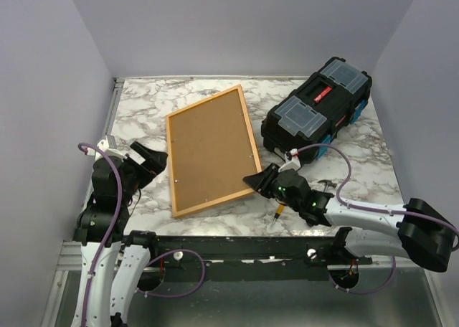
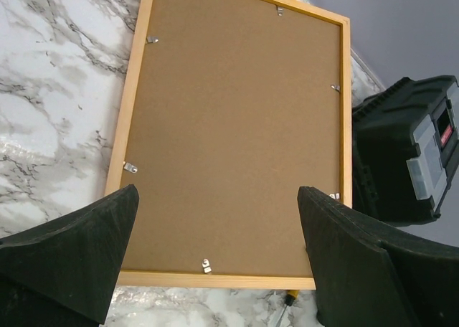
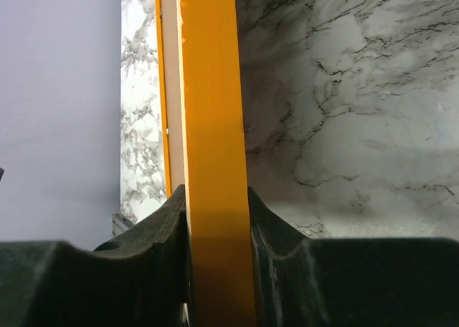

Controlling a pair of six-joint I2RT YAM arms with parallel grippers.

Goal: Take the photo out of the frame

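Observation:
The frame (image 1: pixel 248 130) lies face down on the marble table, its brown back up. The brown backing board of the photo (image 1: pixel 209 149) fills it, held by small metal clips (image 2: pixel 206 265); the sunset side is hidden. My right gripper (image 1: pixel 255 181) is shut on the frame's near right corner, and the orange edge (image 3: pixel 211 126) runs between its pads (image 3: pixel 168 226). My left gripper (image 1: pixel 159 160) is open and empty at the frame's left side. In the left wrist view it (image 2: pixel 216 198) hovers over the board (image 2: pixel 237 126) and the frame's rim (image 2: pixel 215 279).
A black toolbox (image 1: pixel 317 112) with grey lid compartments stands at the back right, close to the frame's right edge; it also shows in the left wrist view (image 2: pixel 409 155). A yellow-handled screwdriver (image 1: pixel 278 214) lies by the near table edge under my right arm. Walls enclose the table.

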